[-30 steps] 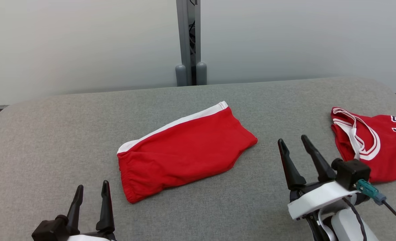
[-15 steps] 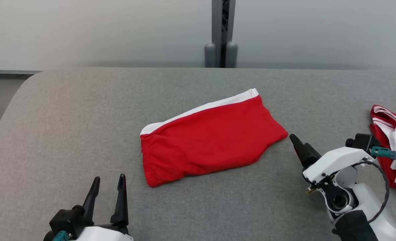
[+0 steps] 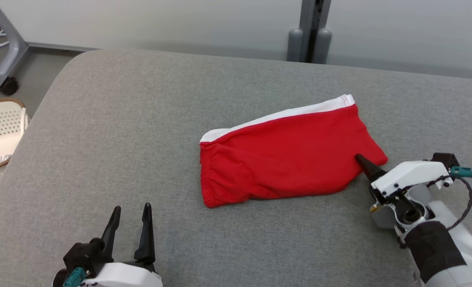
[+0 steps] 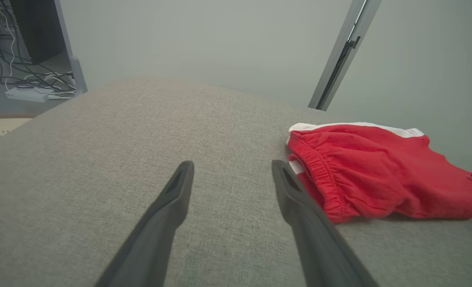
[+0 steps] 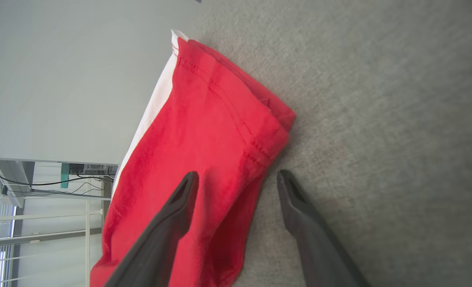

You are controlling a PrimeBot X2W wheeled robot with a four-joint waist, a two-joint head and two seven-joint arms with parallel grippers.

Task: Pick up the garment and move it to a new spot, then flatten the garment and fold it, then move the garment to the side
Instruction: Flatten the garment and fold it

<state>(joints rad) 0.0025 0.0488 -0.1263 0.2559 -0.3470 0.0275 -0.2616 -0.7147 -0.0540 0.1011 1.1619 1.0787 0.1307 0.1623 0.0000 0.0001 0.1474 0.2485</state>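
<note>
Red shorts [image 3: 284, 155] with a white side stripe lie folded on a grey padded table [image 3: 120, 119], right of its middle, with the elastic waistband toward the robot's left. Left gripper [image 3: 132, 208] sits low at the near left, well apart from the shorts. Its fingers are spread wide with nothing between them, and its wrist is cut off by the bottom edge.

Right gripper [image 5: 236, 175] is at the shorts' right-hand leg hem. From the head camera just one dark fingertip [image 3: 362, 161] pokes out over the red cloth; the rest is hidden under the white wrist housing. The right wrist view shows both fingers wide apart, one over red cloth, the other over bare grey fabric, with the hem edge between them. Nothing is gripped, and whether either finger touches the cloth cannot be told.

A pale perforated basket [image 3: 0, 135] beside the table is cut off at the left edge.
</note>
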